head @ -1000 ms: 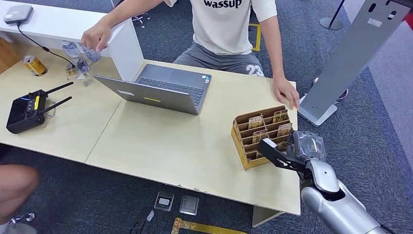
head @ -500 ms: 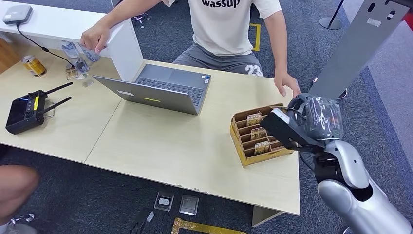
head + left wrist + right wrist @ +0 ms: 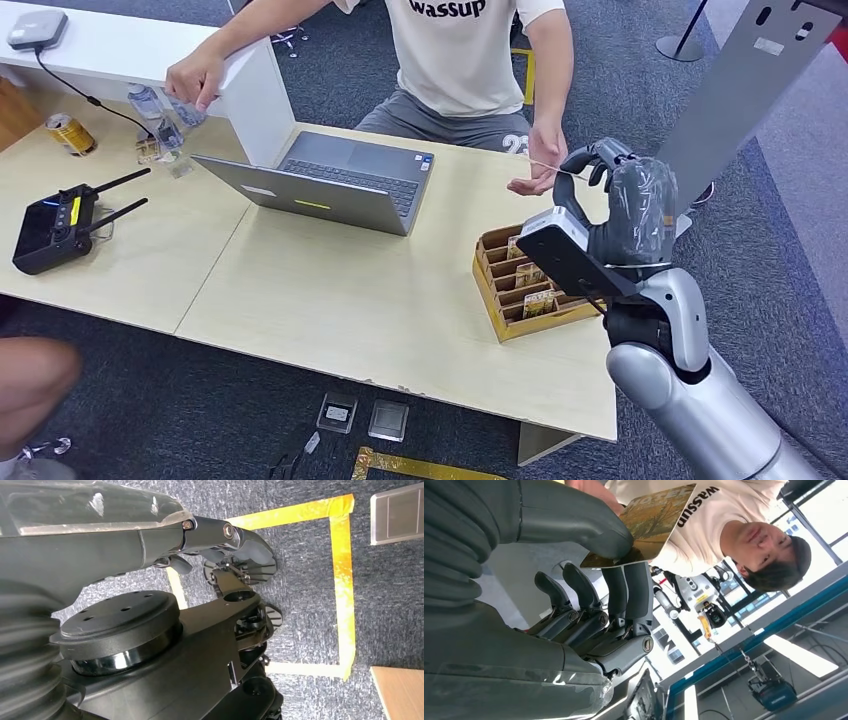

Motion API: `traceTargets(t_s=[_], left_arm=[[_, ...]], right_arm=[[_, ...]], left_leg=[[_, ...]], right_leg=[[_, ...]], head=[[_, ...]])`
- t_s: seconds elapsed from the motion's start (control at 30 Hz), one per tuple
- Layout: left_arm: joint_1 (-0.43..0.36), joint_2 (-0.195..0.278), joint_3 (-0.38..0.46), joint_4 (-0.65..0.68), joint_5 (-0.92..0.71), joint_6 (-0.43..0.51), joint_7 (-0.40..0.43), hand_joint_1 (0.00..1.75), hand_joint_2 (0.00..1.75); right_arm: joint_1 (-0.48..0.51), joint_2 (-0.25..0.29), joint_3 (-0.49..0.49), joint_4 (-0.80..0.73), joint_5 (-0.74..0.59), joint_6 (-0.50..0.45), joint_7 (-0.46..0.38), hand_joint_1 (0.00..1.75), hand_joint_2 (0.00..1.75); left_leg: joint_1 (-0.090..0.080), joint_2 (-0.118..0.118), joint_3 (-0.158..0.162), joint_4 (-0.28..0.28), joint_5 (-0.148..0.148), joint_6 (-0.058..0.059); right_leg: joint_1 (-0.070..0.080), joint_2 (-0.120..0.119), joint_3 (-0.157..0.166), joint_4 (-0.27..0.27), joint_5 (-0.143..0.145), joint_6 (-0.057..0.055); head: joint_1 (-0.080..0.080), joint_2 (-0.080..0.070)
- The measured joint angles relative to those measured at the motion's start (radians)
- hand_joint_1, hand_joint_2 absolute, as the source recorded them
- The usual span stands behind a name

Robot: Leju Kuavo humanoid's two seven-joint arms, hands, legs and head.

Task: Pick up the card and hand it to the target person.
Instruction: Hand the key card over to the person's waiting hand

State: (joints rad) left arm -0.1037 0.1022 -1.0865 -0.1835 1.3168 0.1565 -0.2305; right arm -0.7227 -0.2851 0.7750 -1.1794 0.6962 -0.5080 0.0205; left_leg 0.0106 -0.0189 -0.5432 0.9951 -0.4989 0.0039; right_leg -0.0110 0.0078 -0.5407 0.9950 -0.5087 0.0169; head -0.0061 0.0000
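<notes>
My right hand (image 3: pixel 612 205) is raised above the far right corner of the table, just past the wooden card holder (image 3: pixel 497 292). It pinches a card (image 3: pixel 556 169), edge-on here as a thin pale line pointing at the seated person (image 3: pixel 460 50). The person's hand (image 3: pixel 535 165) is lifted to the card's far end and touches it or nearly so. In the right wrist view the card (image 3: pixel 651 520), printed in brown and gold, sits between my thumb (image 3: pixel 574 525) and fingers (image 3: pixel 636 595). My left hand (image 3: pixel 220 535) hangs over the floor, holding nothing.
Several more cards stand in the holder's slots. An open laptop (image 3: pixel 335 180) sits mid-table. A black remote controller (image 3: pixel 55 228) and a can (image 3: pixel 70 133) lie at the left. A white counter (image 3: pixel 120 45) is behind, and a grey stand (image 3: pixel 725 110) at the right.
My right hand rose from the card holder with the card and swung towards the person. The person's hand left the table edge and came up to the card.
</notes>
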Motion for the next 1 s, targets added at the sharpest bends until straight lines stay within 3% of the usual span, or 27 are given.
traceTargets(t_s=[0.23, 0.6, 0.73, 0.77, 0.9, 1.0], left_arm=[[-0.002, 0.0, -0.007, 0.0, -0.006, -0.009, 0.007, 0.0, 1.75], [-0.002, 0.0, -0.019, 0.0, -0.006, -0.014, 0.005, 0.0, 1.75], [-0.002, 0.0, -0.021, 0.0, -0.006, -0.02, 0.005, 0.0, 1.75], [-0.002, 0.0, -0.023, 0.0, -0.006, -0.021, 0.005, 0.0, 1.75], [-0.001, 0.0, -0.028, 0.0, -0.002, -0.02, -0.006, 0.0, 0.0], [-0.001, 0.0, -0.03, 0.0, 0.015, -0.01, -0.01, 0.0, 0.0]], right_arm=[[-0.018, 0.106, 0.001, 0.241, -0.113, -0.09, -0.154, 1.54, 1.75], [-0.054, 0.221, 0.026, 0.539, -0.075, -0.169, -0.15, 1.54, 1.75], [-0.058, 0.238, 0.033, 0.59, -0.075, -0.182, -0.149, 0.0, 1.75], [-0.059, 0.24, 0.034, 0.598, -0.076, -0.183, -0.149, 0.0, 1.75], [-0.058, 0.244, 0.033, 0.615, -0.1, -0.181, -0.171, 0.0, 1.75], [-0.05, 0.248, 0.013, 0.616, -0.259, -0.115, -0.258, 0.0, 1.75]], left_leg=[[0.0, 0.0, 0.0, 0.0, 0.0, 0.0], [0.0, 0.0, 0.0, 0.0, 0.0, 0.0], [0.0, 0.0, 0.0, 0.0, 0.0, 0.0], [0.0, 0.0, 0.0, 0.0, 0.0, 0.0], [0.0, 0.0, 0.0, 0.0, 0.0, 0.0], [0.0, 0.0, 0.0, 0.0, 0.0, 0.0]], right_leg=[[0.0, 0.0, 0.0, 0.0, 0.0, 0.0], [0.0, 0.0, -0.001, 0.0, 0.0, 0.0], [0.0, 0.0, -0.001, 0.0, 0.0, 0.0], [0.0, 0.0, -0.001, 0.0, 0.0, 0.0], [0.0, 0.0, -0.001, 0.0, 0.0, 0.0], [0.0, 0.0, -0.001, 0.0, 0.0, 0.0]], head=[[0.0, 0.0], [0.0, 0.0], [0.0, 0.0], [0.0, 0.0], [0.0, 0.0], [0.0, 0.0]])
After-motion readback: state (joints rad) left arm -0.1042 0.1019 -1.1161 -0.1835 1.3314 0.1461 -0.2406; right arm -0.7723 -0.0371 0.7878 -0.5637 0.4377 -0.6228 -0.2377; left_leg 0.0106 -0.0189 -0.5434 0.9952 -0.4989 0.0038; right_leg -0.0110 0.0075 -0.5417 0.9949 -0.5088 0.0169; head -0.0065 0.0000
